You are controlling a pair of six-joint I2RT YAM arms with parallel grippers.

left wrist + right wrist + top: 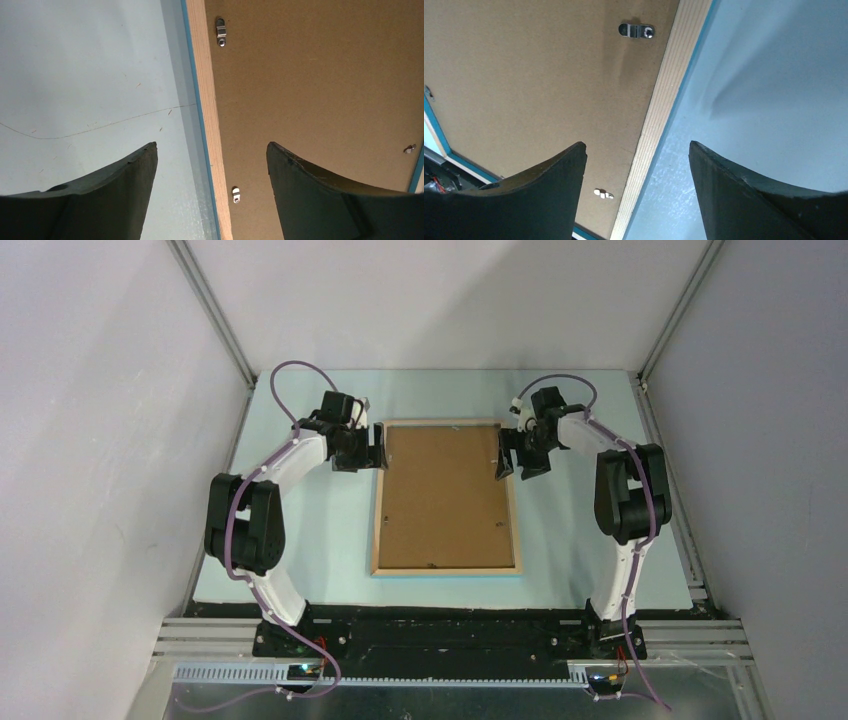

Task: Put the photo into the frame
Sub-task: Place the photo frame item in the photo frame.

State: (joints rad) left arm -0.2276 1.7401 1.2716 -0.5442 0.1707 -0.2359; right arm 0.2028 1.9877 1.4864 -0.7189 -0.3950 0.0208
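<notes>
The frame [445, 569] lies face down in the middle of the table, its light wood back up and a thin blue edge showing. A brown backing board [445, 495] fills it. The photo is hidden. My left gripper [378, 455] is open over the frame's left rail near the far end. In the left wrist view that gripper [211, 146] straddles the rail [205, 75], one finger over the table, one over the board [310, 75]. My right gripper [508, 455] is open likewise, straddling [636, 145] the right rail [674, 70]. Nothing is held.
Small metal turn clips [220, 31] [236, 194] [636, 30] [603, 194] sit on the backing board along both rails. The pale blue mat [300, 540] covers the table. Grey enclosure walls stand left, right and behind.
</notes>
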